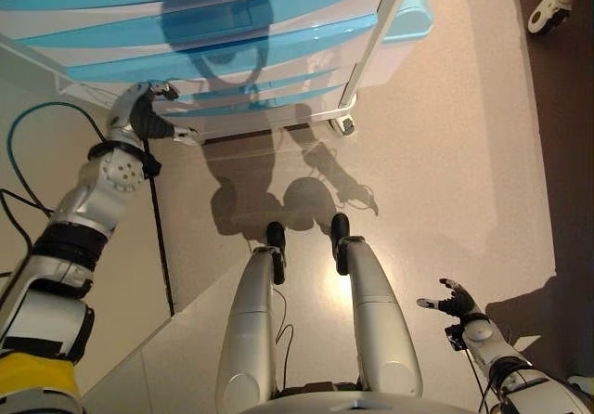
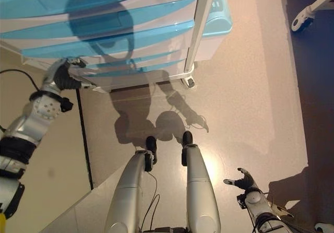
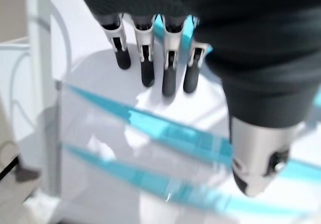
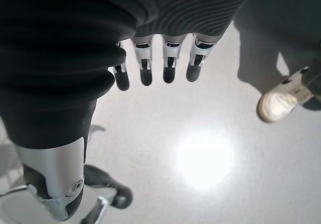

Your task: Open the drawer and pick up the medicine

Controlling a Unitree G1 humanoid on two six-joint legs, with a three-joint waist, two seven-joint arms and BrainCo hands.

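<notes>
A white drawer unit (image 1: 232,33) with translucent blue drawer fronts stands on the floor ahead of me. All the drawers I see look shut. My left hand (image 1: 148,108) is raised at the unit's lower left corner, fingers relaxed and open, close to a low drawer front (image 3: 165,133). My right hand (image 1: 455,303) hangs low at my right side, open and empty, over bare floor (image 4: 210,148). No medicine shows in any view.
The unit stands on castors (image 1: 345,124). A light blue basket (image 1: 408,10) sits behind its right side. A white wheeled base (image 1: 552,10) is at the far right. A person's white shoe (image 4: 276,103) is near my right hand.
</notes>
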